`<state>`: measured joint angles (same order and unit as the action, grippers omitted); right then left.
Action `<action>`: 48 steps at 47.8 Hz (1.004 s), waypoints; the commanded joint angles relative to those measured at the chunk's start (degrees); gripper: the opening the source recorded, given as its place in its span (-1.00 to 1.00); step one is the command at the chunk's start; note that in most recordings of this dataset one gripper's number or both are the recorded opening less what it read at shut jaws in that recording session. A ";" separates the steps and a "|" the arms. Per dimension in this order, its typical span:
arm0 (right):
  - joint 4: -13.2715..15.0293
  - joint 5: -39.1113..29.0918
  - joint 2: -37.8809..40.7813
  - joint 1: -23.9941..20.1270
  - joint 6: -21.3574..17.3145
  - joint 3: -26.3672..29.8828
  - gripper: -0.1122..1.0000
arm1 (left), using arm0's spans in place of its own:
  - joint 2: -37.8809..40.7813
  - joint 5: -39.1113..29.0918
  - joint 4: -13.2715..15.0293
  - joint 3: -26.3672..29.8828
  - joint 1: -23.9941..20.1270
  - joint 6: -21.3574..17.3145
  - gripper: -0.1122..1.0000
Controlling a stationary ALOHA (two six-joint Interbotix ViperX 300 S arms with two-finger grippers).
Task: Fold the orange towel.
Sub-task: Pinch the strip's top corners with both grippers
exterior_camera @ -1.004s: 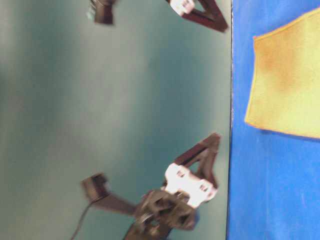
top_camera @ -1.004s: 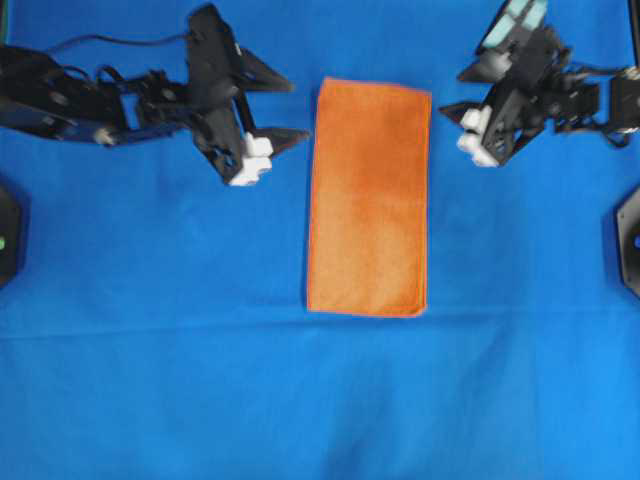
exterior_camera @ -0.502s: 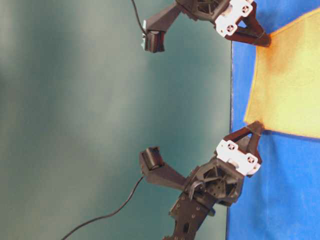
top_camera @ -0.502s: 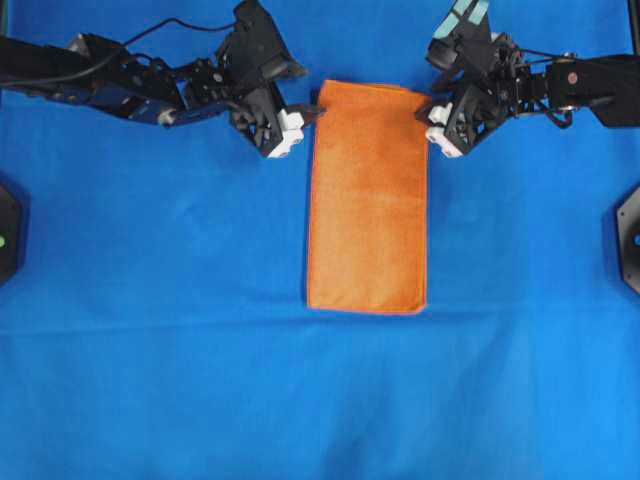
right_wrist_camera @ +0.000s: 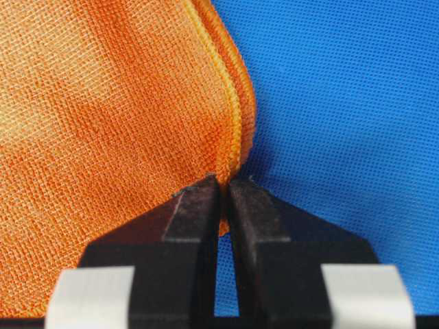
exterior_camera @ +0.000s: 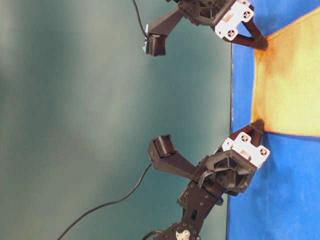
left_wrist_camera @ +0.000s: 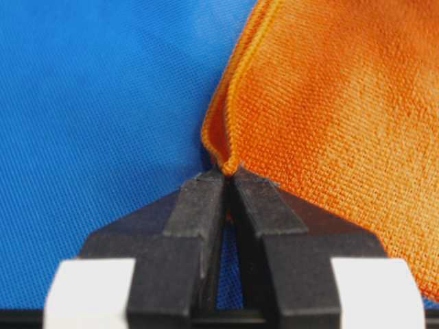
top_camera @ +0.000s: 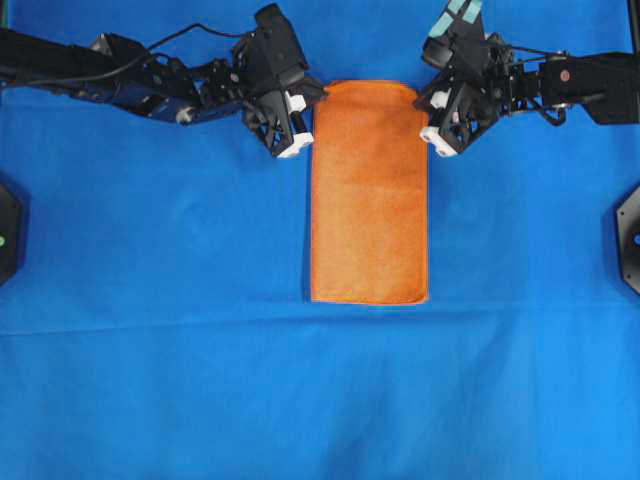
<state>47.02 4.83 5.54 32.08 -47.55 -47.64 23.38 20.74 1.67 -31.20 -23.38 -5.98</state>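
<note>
1. We see the orange towel [top_camera: 368, 192] spread out unfolded in a long rectangle, lying flat in the middle of the blue cloth [top_camera: 200, 380] that covers the tabletop.
2. The left end effector [left_wrist_camera: 226, 179] is clamped on the towel's far left corner.
3. The right end effector [right_wrist_camera: 223, 184] pinches the far right corner, its jaws closed on the hem.
4. We find no readable writing or brand.

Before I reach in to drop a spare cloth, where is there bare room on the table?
The blue table cloth lies bare along the near edge below the bright orange terry towel, and beside its long sides. The far end is crowded: the left gripper and right gripper pinch the towel's corners.
</note>
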 commanded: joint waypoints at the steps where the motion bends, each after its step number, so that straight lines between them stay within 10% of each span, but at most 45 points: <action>1: -0.26 0.62 -0.53 -0.35 -0.18 0.18 -0.72 | -0.79 0.09 -0.09 0.79 0.00 -0.26 -0.78; 48: 0.09 -4.13 -3.52 2.46 0.09 3.25 -0.72 | -4.66 -3.60 -0.09 3.16 -4.04 -4.31 -0.78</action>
<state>46.93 0.70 3.52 34.28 -47.37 -45.53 20.39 17.40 1.67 -29.44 -26.81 -10.11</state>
